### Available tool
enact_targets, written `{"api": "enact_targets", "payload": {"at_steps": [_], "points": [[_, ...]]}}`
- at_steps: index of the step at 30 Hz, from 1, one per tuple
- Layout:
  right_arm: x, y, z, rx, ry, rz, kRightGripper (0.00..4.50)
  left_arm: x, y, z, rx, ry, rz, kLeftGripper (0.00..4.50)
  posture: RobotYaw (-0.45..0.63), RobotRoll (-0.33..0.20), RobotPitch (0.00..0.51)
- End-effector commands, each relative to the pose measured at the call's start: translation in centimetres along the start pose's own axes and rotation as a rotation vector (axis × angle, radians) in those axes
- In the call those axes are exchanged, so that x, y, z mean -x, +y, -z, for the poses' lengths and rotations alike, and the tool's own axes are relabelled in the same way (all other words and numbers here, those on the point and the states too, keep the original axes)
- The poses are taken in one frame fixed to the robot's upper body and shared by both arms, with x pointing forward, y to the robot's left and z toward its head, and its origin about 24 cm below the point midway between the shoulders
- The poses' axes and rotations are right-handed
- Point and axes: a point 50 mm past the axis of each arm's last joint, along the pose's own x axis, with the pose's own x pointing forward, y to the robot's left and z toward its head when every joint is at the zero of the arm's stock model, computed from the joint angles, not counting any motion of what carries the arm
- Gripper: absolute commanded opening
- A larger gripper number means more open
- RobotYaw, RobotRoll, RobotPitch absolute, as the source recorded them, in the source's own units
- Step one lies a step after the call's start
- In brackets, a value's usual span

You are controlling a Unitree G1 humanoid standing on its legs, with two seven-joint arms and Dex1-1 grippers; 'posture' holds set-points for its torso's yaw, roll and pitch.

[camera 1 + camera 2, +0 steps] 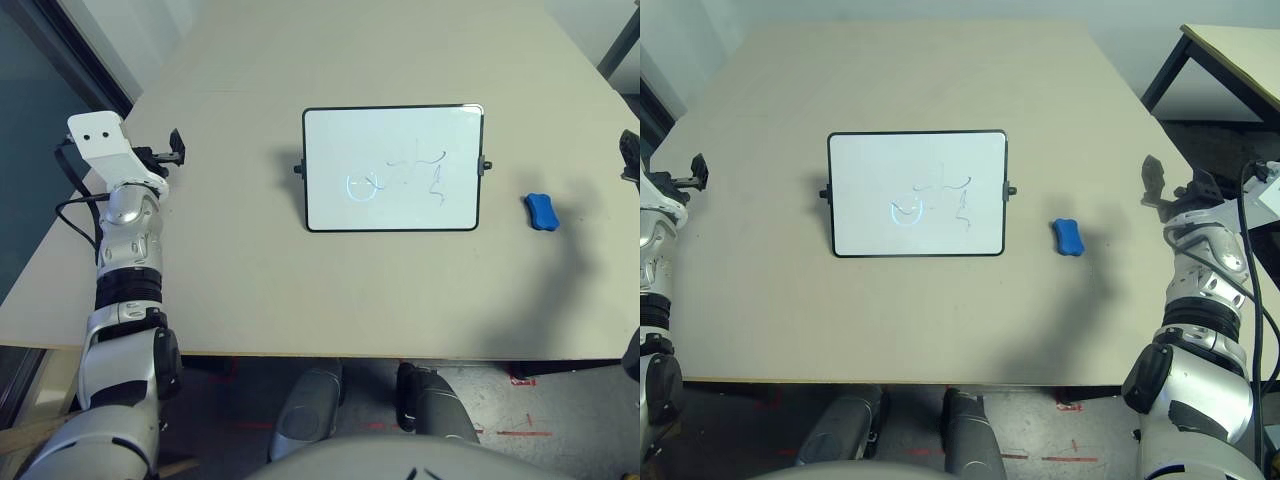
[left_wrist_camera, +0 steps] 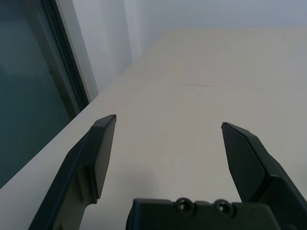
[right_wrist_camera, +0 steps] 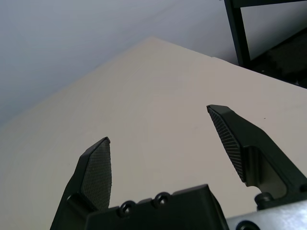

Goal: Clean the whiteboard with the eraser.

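The whiteboard [image 1: 392,168] stands tilted in the middle of the table, white with a thin black frame, a small black knob on each short side, and blue scribbles right of its centre. The small blue eraser [image 1: 1068,237] lies on the table just right of the board, apart from it. My left gripper [image 1: 176,148] hovers open over the table's left side, far from the board. My right gripper [image 1: 1160,182] stands open near the table's right edge, right of the eraser and slightly farther back. In the wrist views, the left gripper [image 2: 168,125] and right gripper [image 3: 160,125] hold nothing.
The beige table [image 1: 940,320] has bare surface around the board. A dark-legged second table [image 1: 1230,45] stands beyond the right edge. A dark window frame [image 1: 80,50] runs along the far left.
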Motion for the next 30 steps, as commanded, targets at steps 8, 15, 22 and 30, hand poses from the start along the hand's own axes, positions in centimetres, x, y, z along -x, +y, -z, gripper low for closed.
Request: {"api": "enact_targets", "payload": {"at_steps": [8, 15, 22, 30], "points": [[0.0, 0.4, -0.5, 0.008, 0.078, -0.021, 4.46, -0.7, -0.8, -1.3, 0.014, -0.024, 0.063, 4.5, 0.07, 0.0, 0.097], [0.9, 1.7, -5.0, -0.019, 0.324, -0.026, 4.46, -2.0, -2.3, -7.3, -0.076, -0.091, 0.429, 4.5, 0.09, 0.0, 0.085], [3.6, 4.8, -7.7, 0.014, 0.635, -0.103, 4.46, -2.1, -4.9, -13.7, -0.157, -0.196, 0.731, 4.5, 0.07, 0.0, 0.076], [4.8, 7.6, -7.6, 0.072, 0.842, -0.209, 4.46, -0.2, -11.0, -15.4, -0.132, -0.252, 1.056, 4.5, 0.05, 0.0, 0.087]]}}
